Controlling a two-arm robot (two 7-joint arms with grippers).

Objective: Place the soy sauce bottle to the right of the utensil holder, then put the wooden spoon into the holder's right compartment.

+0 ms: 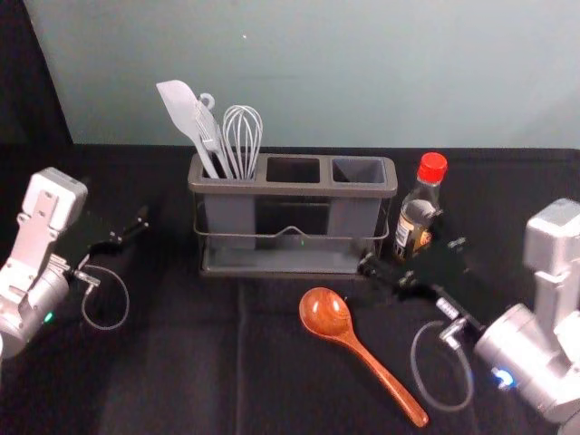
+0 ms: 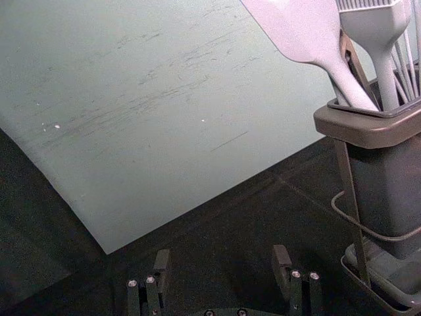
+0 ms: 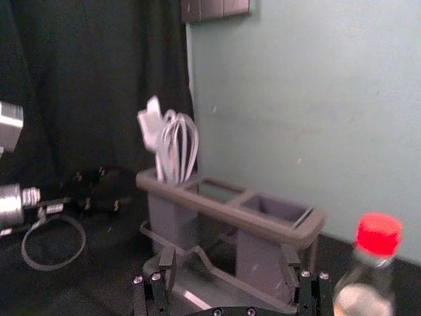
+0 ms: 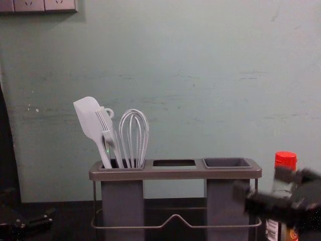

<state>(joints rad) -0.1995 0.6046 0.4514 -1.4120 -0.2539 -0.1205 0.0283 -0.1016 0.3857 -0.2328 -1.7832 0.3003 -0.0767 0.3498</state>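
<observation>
Silver right arm [image 1: 530, 349] large at lower right of the head view, its black gripper [image 1: 412, 255] empty near the bottle

Right of centre in the head view: clear glass soy sauce bottle with red cap [image 1: 426, 199], upright, just to the right of the dark grey, three-slot utensil holder [image 1: 290, 188]. Below centre: glossy reddish-brown wooden spoon [image 1: 327, 314], flat on black cloth [image 1: 181, 362], bowl toward the holder, handle slanting to lower right. At the left edge: black left gripper [image 2: 222, 258], parked, fingers wide, nothing between.

Bottle step apparently done; spoon step next, by the look of things. Called for now: backing the right gripper clear without nudging the bottle, closing on the spoon's handle, lifting, then tipping upright over the right compartment [image 1: 358, 169].

From the right wrist view: fingers [image 3: 289, 260] spread wide, bottle outside the gap. Less clear from the head view, with dark gripper overlapping dark bottle. Contact between gripper and bottle: cannot tell.
</observation>
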